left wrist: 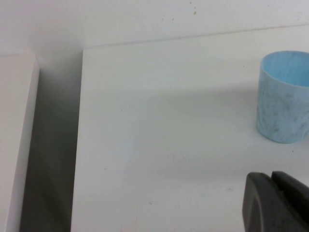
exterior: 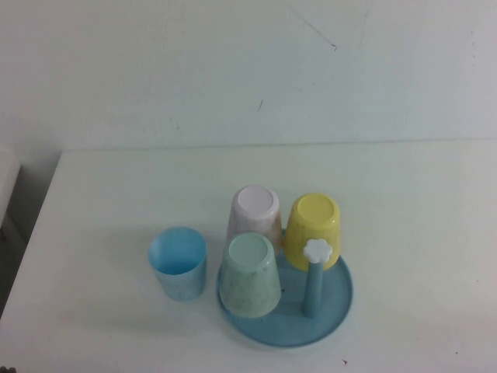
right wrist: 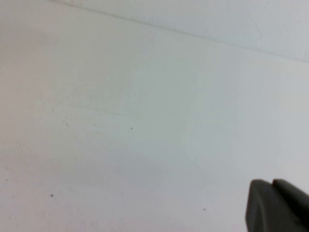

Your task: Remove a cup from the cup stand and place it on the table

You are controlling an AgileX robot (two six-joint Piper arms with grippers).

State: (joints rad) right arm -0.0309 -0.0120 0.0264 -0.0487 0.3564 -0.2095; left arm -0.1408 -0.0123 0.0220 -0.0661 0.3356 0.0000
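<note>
I'm seeing cup (exterior: 178, 263) sitting upright on table (exterior: 93, 233), beside cup stand (exterior: 338, 311) | left gripper (left wrist: 280, 203) nearer (fingers pressed together) | right gripper (right wrist: 280, 205) parking, closed too.

White table (exterior: 419, 217) carries upright blue cup (exterior: 178, 263) just beside cup stand (exterior: 330, 315).

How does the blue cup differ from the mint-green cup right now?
The blue cup stands mouth-up on the table, off the cup stand; the mint-green cup sits upside down on the stand. Both are tapered and handleless. The left gripper and right gripper touch neither.
</note>
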